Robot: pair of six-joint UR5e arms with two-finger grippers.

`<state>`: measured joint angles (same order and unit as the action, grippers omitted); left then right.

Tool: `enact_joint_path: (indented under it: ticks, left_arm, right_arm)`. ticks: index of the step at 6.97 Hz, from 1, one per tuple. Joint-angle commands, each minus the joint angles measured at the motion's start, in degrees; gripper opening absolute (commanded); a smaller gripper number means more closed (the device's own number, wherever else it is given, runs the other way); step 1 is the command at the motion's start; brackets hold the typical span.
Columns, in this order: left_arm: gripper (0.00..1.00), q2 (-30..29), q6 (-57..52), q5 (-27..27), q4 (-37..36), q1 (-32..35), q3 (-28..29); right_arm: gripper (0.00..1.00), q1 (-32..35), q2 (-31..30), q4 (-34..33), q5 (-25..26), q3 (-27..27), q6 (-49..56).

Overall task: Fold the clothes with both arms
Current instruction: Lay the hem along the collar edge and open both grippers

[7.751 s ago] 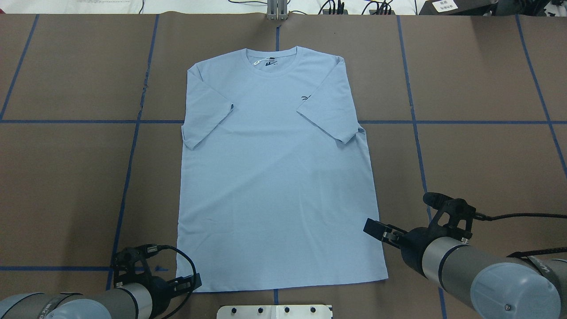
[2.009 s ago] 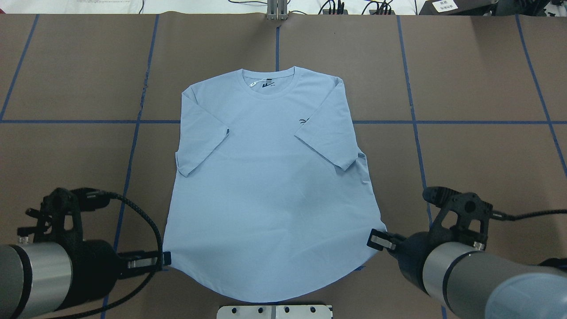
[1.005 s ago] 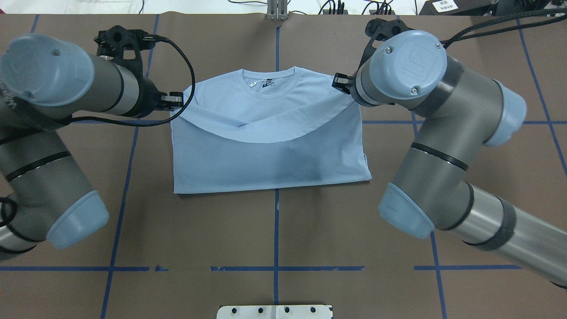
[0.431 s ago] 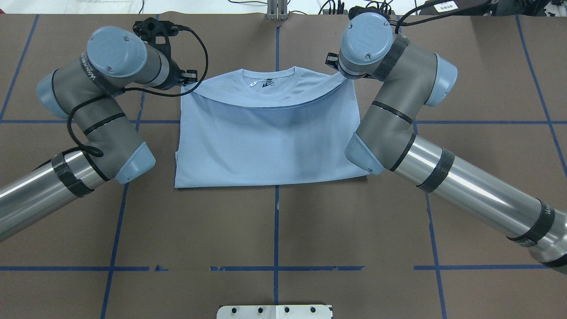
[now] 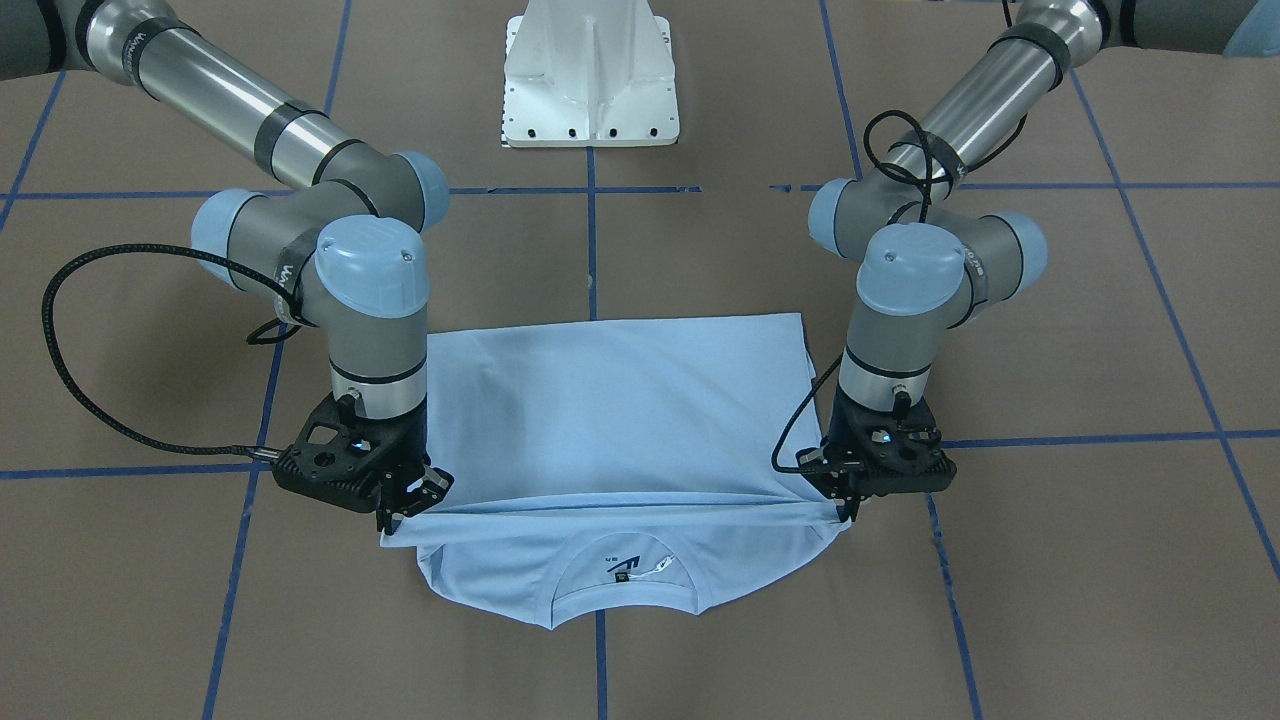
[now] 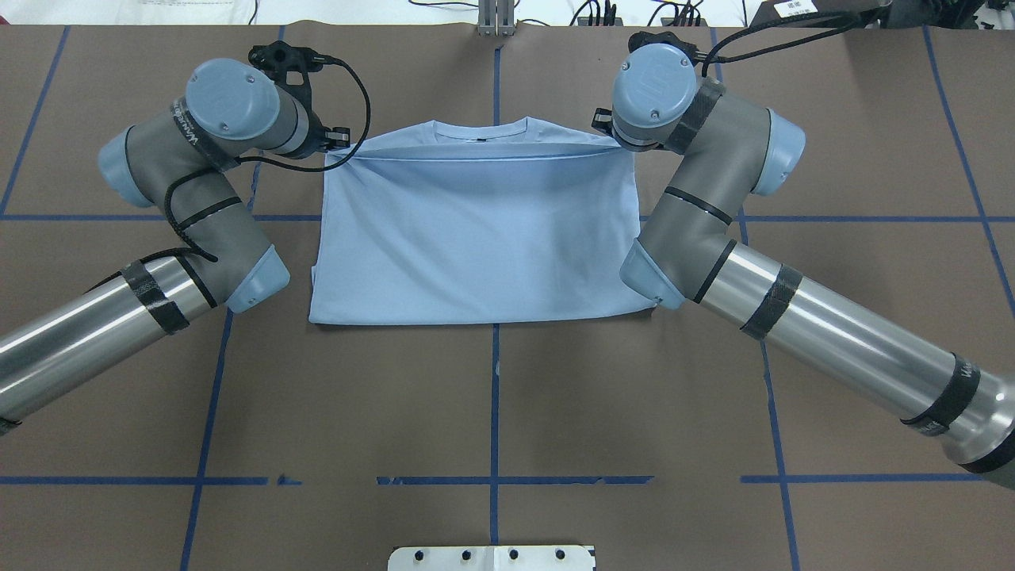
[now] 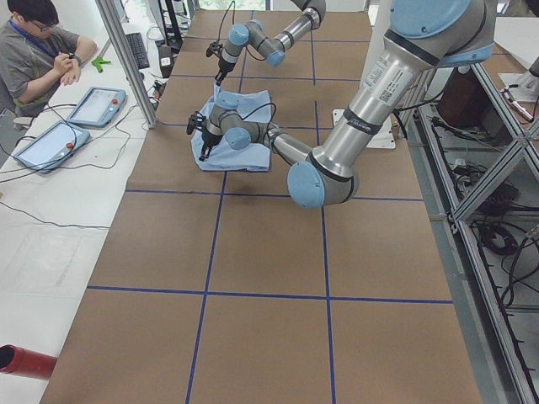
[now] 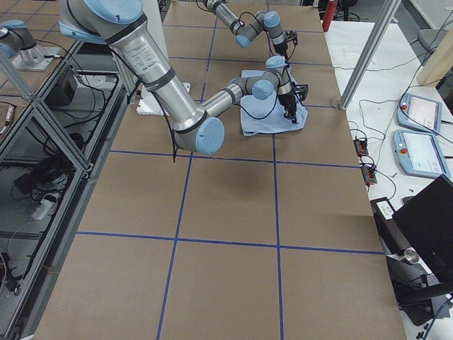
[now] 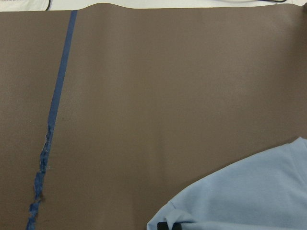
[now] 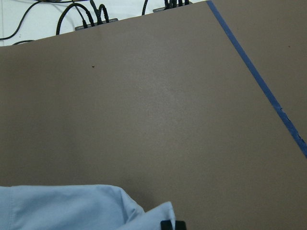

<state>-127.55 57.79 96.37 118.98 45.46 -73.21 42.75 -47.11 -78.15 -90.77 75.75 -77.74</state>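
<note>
Pinched shut, the left gripper clamps one hem corner of the light blue T-shirt, and the right gripper is closed on the other hem corner in the same way. Both point down at a slant from their wrists. In the overhead view the left gripper sits at the 10 o'clock corner of the folded cloth and the right one at the 2 o'clock corner. The hem runs taut and straight between them. Whether it lies on the layer beneath or hangs just over it I cannot tell. The shirt's lower half is doubled over its upper half, with the fold edge at 6 o'clock and the collar showing past the hem at 12 o'clock. The dark neck label shows inside the collar in the front-facing view. Each wrist camera catches a rounded patch of blue fabric at its bottom edge, with bare brown surface beyond. The left arm and the right arm reach in from 8 and 4 o'clock with elbows bent outward. The shirt lies on the brown table, across its blue tape lines, and the white pedestal base stands well apart at 6 o'clock. A person sits beside the table in the left side view.
</note>
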Motion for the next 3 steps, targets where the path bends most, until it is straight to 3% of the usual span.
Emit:
enact_joint_path:
  ticks: [1,2,3]
  left_arm:
    - [0.0,-0.51,-0.31,-0.22,0.99,-0.02,1.23]
    - [0.04,-0.59,-0.23,-0.13,1.07,-0.02,0.88]
    - [0.99,-0.42,-1.97,-0.13,1.16,-0.2,0.53]
  right_arm:
    - [0.0,-0.03,0.0,0.1,0.16,-0.6,0.05]
    - [0.66,-0.12,0.0,0.97,0.33,-0.6,-0.04]
    - [1.0,-0.9,-0.43,2.98,1.29,-0.69,0.13]
